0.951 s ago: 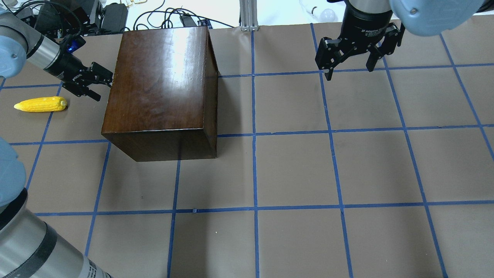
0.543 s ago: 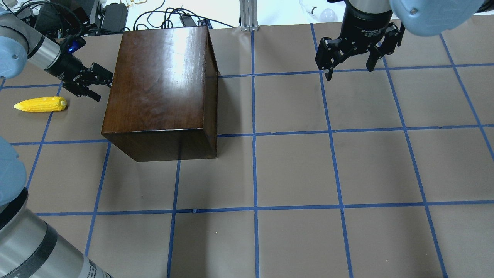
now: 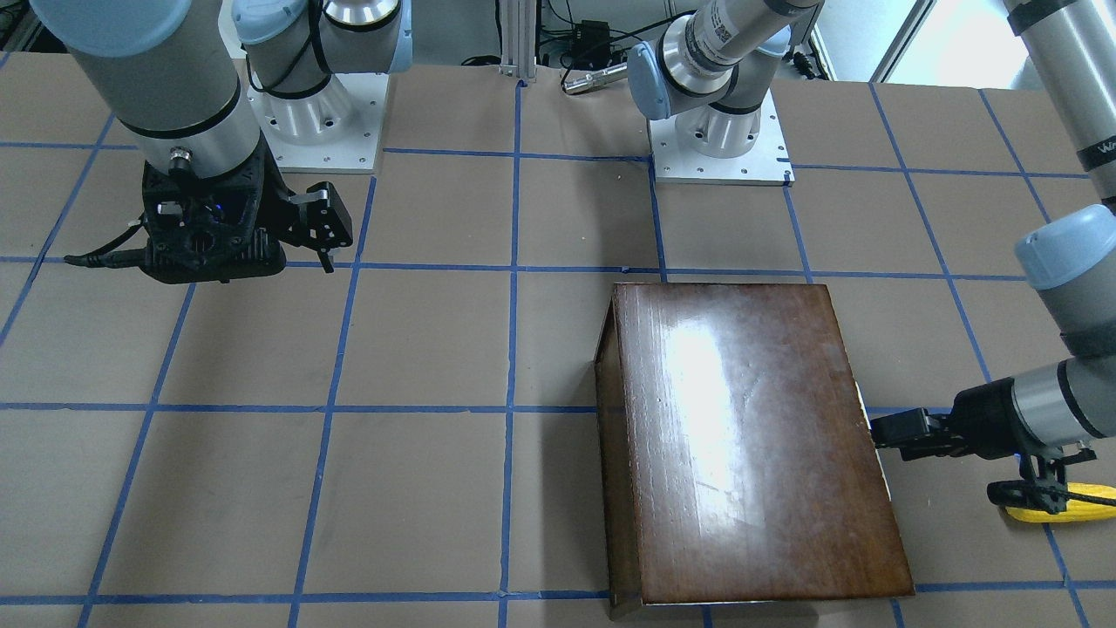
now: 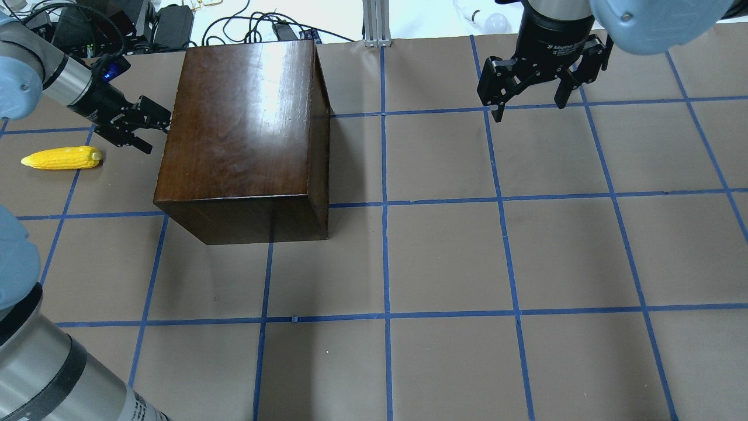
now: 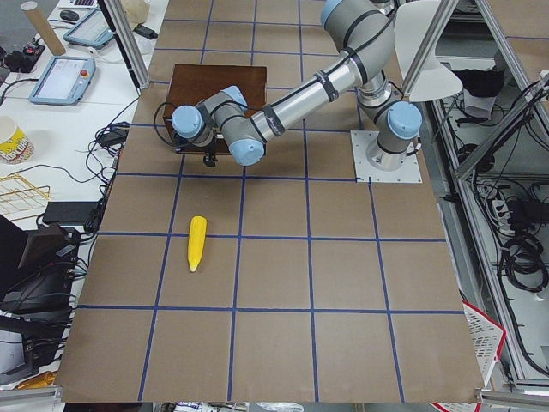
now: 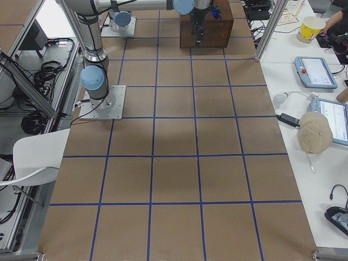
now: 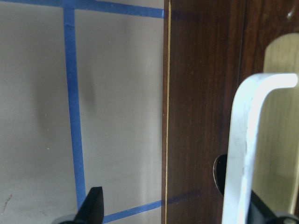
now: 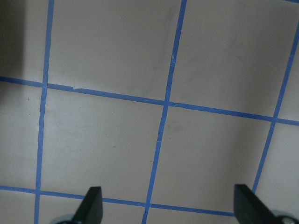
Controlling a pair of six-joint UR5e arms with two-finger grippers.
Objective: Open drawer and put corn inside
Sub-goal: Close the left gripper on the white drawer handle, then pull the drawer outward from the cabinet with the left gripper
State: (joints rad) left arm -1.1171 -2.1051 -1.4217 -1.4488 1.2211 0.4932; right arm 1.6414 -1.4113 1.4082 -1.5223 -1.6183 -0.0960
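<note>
Left gripper [image 4: 156, 133]: fingers spread, empty, at the dark drawer [image 7: 205, 93] front, whose pale handle [image 7: 240, 140] sits off-centre beside one finger. We judge the drawer shut; we would centre the handle, clamp it, then pull straight out. Corn [image 4: 61, 158]: on the table [image 4: 444, 257] near this gripper, possibly in the drawer's path. Right gripper [image 4: 530, 108]: spread, empty, well apart.
</note>
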